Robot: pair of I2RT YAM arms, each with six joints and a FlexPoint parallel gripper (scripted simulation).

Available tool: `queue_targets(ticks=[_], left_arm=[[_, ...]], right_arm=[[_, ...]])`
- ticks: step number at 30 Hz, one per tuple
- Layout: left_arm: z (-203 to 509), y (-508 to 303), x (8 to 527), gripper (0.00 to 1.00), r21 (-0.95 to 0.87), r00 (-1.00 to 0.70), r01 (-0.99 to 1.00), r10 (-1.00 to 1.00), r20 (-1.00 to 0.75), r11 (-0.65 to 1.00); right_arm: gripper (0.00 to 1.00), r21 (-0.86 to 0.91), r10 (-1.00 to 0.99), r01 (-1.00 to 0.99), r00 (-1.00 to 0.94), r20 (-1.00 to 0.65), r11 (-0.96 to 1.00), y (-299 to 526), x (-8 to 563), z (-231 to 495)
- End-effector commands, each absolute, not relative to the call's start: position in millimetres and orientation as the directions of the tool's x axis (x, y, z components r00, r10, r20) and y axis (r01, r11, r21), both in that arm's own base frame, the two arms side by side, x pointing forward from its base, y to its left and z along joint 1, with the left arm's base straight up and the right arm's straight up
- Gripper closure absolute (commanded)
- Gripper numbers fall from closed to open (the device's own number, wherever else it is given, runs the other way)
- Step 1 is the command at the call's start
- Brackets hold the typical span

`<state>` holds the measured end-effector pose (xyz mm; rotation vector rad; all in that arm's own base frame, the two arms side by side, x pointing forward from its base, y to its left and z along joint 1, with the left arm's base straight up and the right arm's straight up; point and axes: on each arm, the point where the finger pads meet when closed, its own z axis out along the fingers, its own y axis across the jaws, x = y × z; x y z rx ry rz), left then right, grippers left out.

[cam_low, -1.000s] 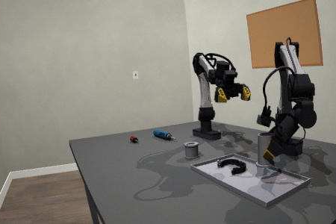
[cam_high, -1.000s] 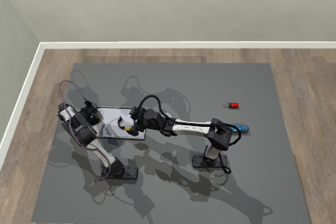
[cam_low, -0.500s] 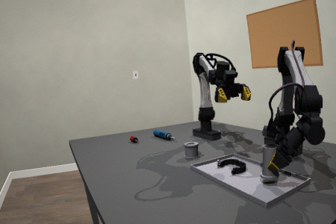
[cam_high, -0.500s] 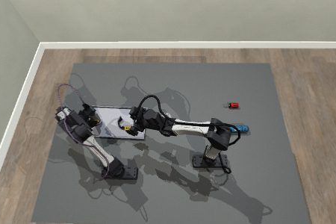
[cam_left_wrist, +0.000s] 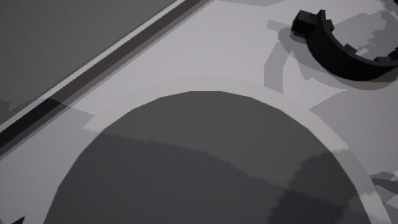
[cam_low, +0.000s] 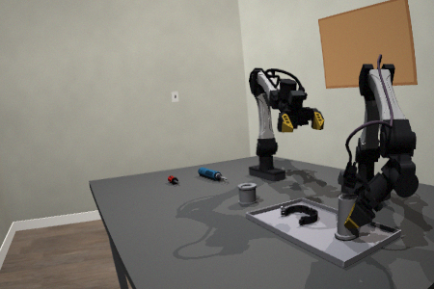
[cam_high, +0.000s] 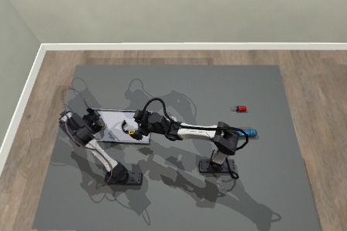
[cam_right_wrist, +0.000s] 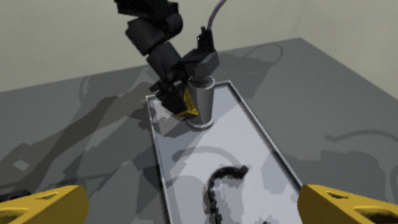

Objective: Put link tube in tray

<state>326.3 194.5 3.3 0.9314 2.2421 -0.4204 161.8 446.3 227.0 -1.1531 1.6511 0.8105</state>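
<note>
So the link tube (cam_low: 342, 212) (cam_left_wrist: 200, 83) (cam_right_wrist: 204, 102) is upright within the tray (cam_high: 121, 141) (cam_low: 294, 242) (cam_left_wrist: 100, 65) (cam_right_wrist: 265, 142), over toward the lower right of the exterior frame. The left gripper (cam_high: 99, 124) (cam_low: 347, 221) (cam_right_wrist: 202, 108) has its jaws closed around it, pretty low on the tube. Honestly can't tell if the bottom flange is touching the tray floor or sitting a hair above it. The joint module (cam_high: 173, 118) (cam_low: 247, 194) is standing on the table outside the tray, around the middle of the exterior shot, with no tube on it; from the top, the right arm mostly covers it. The right gripper (cam_high: 136, 123) (cam_low: 302, 121) (cam_right_wrist: 193, 195) is wide open with nothing in it, up in the air above the table. There's also a black C-shaped clip (cam_low: 313, 213) (cam_left_wrist: 340, 57) (cam_right_wrist: 212, 192) lying in the tray, apart from the tube. The blue tool (cam_high: 250, 133) (cam_low: 209, 173) and the smaller red one (cam_high: 241, 108) (cam_low: 173, 179) lie on the table, right of center in the top frame.
</note>
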Motion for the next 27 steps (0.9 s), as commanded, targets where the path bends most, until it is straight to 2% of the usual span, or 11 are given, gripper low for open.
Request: queue_targets(ticks=[1, 4, 7, 8, 19, 23, 27], left_arm=[[7, 193, 334, 0.59, -0.008, -0.491, 0.725, 0.509, -0.707, 0.688], [0, 194, 328, 0.59, -0.003, -0.489, 0.724, 0.511, -0.707, 0.689], [18, 203, 327, 0.26, 0.024, -0.481, 0.723, 0.529, -0.699, 0.69], [25, 207, 324, 0.23, 0.028, -0.48, 0.723, 0.532, -0.698, 0.69], [59, 233, 296, 0.23, 0.005, -0.492, 0.725, 0.523, -0.696, 0.689], [77, 241, 290, 0.23, 0.01, -0.521, 0.697, 0.516, -0.68, 0.717], [80, 242, 290, 0.23, -0.021, -0.619, 0.611, 0.461, -0.636, 0.792]], right_arm=[[0.0, -0.005, -0.347, -0.944, -0.116, -0.931, 0.329, 447, 158, 216], [0.0, -0.005, -0.346, -0.944, -0.116, -0.931, 0.329, 447, 158, 216], [0.0, -0.005, -0.346, -0.944, -0.116, -0.931, 0.329, 447, 158, 216], [0.0, -0.005, -0.346, -0.944, -0.116, -0.931, 0.329, 447, 158, 216], [0.0, -0.005, -0.346, -0.944, -0.116, -0.931, 0.329, 447, 158, 216], [0.0, -0.009, -0.251, -0.955, -0.068, -0.966, 0.296, 455, 154, 260], [0.0, -0.013, -0.207, -0.963, -0.044, -0.977, 0.268, 459, 149, 281]])
